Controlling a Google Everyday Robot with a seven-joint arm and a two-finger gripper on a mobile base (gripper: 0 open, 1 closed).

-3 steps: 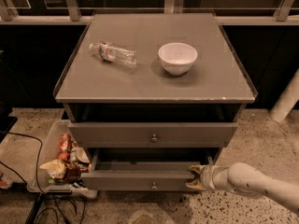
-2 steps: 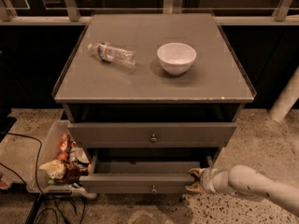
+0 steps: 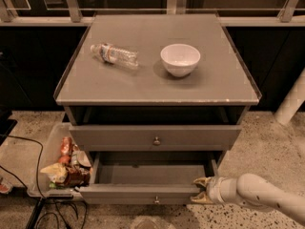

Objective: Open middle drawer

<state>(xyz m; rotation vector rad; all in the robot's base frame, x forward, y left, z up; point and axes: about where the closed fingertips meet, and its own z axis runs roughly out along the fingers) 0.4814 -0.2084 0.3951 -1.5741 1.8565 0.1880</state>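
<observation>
The middle drawer is pulled well out of the grey cabinet, and its bare grey inside shows. Its small round knob sits at the centre of the front. My gripper is at the right end of this drawer's front, with one tan finger above the front's edge and the other below it, clamped on the front. The uppermost drawer front sits above, slightly out. The lowest drawer is hidden under the open one.
A plastic water bottle lies on the cabinet top, with a white bowl to its right. A clear bin of snack packets stands on the floor at the left, with cables beside it. A white post stands at the right.
The middle drawer has slid further out toward the camera. My gripper has moved the same way with it, staying at the front's right end.
</observation>
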